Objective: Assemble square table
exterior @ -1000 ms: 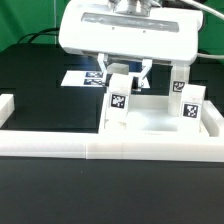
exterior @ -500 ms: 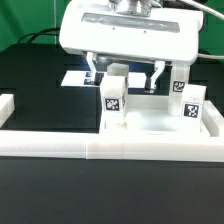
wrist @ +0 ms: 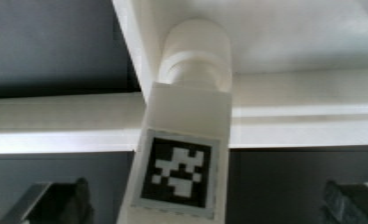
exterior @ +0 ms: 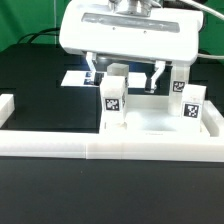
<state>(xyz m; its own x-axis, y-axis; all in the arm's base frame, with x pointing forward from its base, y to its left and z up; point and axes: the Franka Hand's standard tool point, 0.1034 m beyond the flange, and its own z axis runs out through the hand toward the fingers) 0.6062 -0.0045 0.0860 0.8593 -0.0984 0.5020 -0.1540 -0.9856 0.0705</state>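
The black table surface [exterior: 45, 85] carries the long low white border wall [exterior: 110, 148] along its front. The square table's slab [exterior: 160, 122] lies flat just behind that wall, with four legs visible standing upright on it: one at the exterior view's left [exterior: 115, 103] with another just behind it, two at its right [exterior: 190, 105] [exterior: 178, 80]. The marker board [exterior: 78, 77] lies behind. The gripper [exterior: 125, 72] hangs over the left leg [wrist: 184, 140], jaws spread wide to either side of it, holding nothing.
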